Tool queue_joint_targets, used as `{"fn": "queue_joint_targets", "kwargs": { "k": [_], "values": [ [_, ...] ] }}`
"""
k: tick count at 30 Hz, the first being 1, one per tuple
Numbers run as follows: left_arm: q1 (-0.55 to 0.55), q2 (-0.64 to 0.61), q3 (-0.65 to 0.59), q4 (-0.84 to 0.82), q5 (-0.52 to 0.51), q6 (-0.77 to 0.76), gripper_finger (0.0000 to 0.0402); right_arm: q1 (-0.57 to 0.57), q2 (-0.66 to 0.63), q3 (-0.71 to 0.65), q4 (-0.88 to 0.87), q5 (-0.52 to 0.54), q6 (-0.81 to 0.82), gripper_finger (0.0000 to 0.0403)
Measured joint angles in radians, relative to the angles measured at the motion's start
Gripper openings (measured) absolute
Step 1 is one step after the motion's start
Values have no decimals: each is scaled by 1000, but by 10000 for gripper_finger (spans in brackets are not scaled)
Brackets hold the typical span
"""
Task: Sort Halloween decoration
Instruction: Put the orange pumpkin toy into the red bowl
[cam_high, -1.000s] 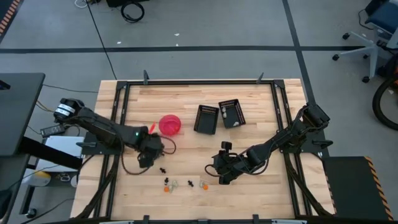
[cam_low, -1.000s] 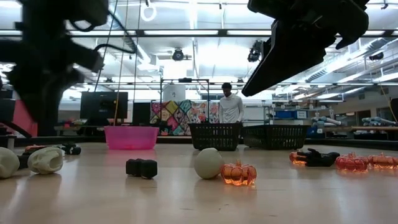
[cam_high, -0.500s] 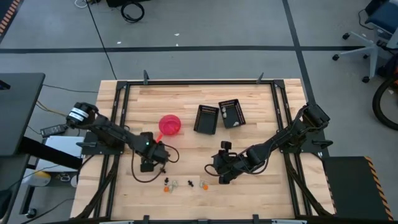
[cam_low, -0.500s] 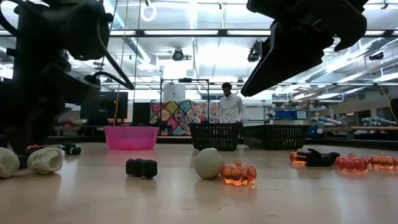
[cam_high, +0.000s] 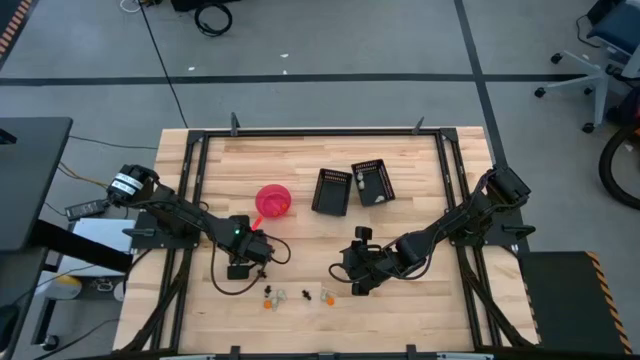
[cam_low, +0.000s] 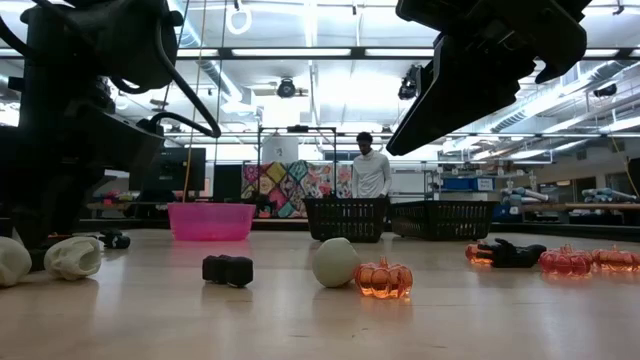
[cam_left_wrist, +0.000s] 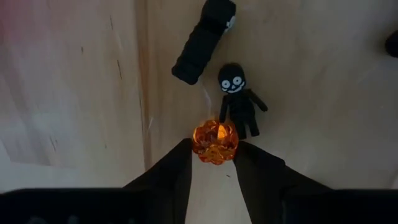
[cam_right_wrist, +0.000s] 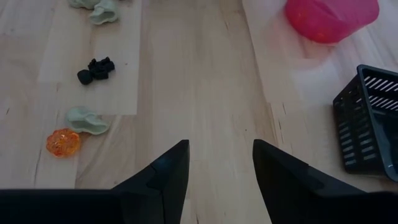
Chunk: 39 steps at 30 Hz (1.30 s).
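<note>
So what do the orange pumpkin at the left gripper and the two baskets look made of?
Pumpkin: translucent, glossy plastic by the look; light glows through its ribbed lobes. It sits between the left gripper's fingertips. Baskets: probably rigid matte black plastic, with moulded slotted walls.

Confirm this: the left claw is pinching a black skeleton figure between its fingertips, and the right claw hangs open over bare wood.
Not the skeleton figure. The left wrist view shows the left claw around an orange pumpkin; the skeleton lies just beyond it. The right claw does hang open over bare wood.
</note>
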<state>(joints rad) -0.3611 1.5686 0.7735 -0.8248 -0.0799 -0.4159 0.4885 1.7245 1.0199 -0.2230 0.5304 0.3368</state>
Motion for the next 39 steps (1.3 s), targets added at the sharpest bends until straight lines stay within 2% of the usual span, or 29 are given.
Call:
{"fn": "queue_joint_targets", "kwargs": {
  "k": [9,16,19,23,29,39],
  "values": [
    [1,-2,-9,21,7,24,68,0,0,0,0,0,0,181],
    [1,-12,-11,18,13,12,46,0,0,0,0,0,0,181],
    [-1,-12,-11,16,49,-17,58,0,0,0,0,0,0,181],
    [-20,-9,11,24,55,-39,101,0,0,0,0,-1,1,181],
    [-35,-10,53,25,39,15,157,0,0,0,0,-1,4,181],
    [-76,-12,53,47,-24,17,163,2,0,-1,0,-8,8,181]
  ]
}}
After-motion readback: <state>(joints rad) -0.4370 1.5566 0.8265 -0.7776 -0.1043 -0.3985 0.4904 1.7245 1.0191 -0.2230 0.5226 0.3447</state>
